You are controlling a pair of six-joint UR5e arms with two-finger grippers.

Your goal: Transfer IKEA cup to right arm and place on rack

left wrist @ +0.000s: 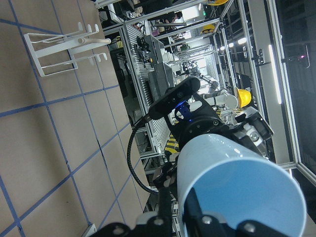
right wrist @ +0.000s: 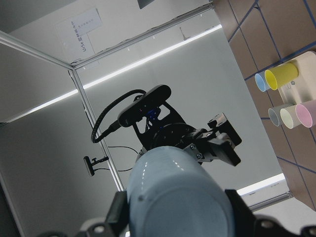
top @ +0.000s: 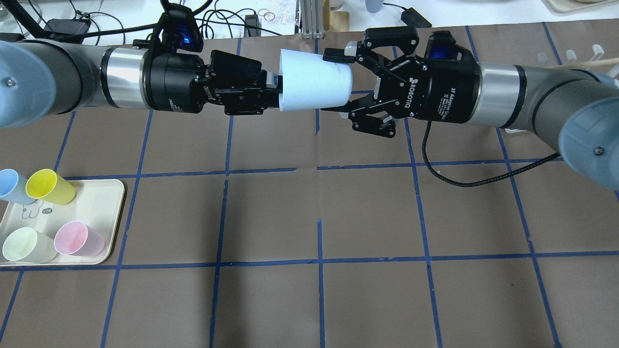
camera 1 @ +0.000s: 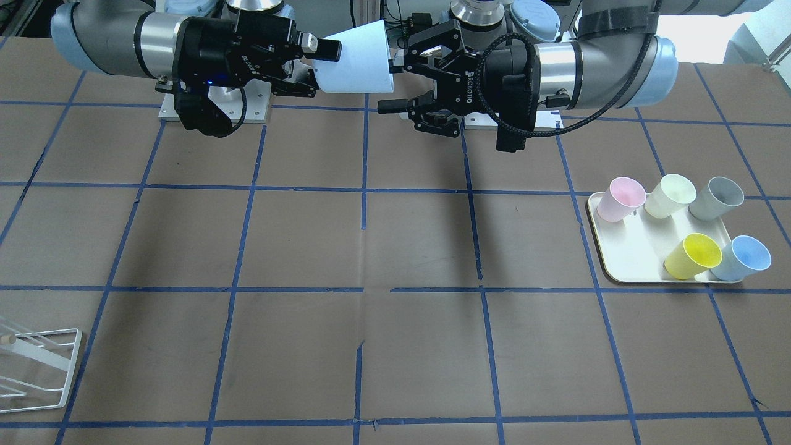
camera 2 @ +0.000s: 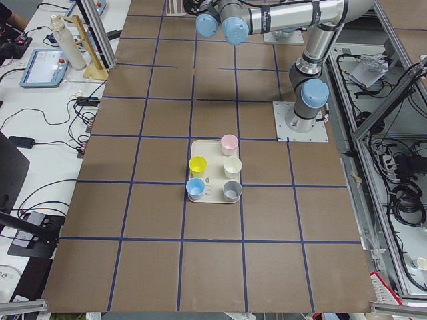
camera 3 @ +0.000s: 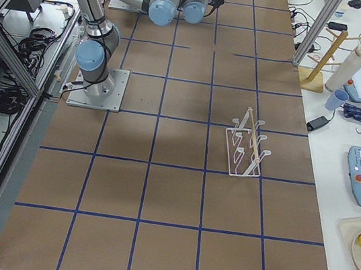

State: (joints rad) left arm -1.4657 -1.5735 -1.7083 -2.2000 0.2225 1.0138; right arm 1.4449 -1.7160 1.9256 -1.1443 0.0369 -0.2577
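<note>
The IKEA cup [camera 1: 355,59] is light blue and lies on its side in the air between both grippers, high over the table's robot side. It also shows in the overhead view [top: 314,79]. My right gripper [top: 338,80] is shut on the cup's narrow base end, one finger on each side, as the right wrist view [right wrist: 177,212] shows. My left gripper [camera 1: 392,83] is at the cup's wide mouth. Its jaws stand apart, with the rim wall between them and not pinched. The white wire rack [camera 1: 37,364] stands far off on the table, well in from the edge, on my right.
A cream tray [camera 1: 624,266] on my left holds several cups: pink [camera 1: 621,198], pale green [camera 1: 670,194], grey [camera 1: 717,198], yellow [camera 1: 692,254] and a paler blue one [camera 1: 741,258]. The brown table has blue tape grid lines. A black cable [top: 449,179] hangs under my right wrist.
</note>
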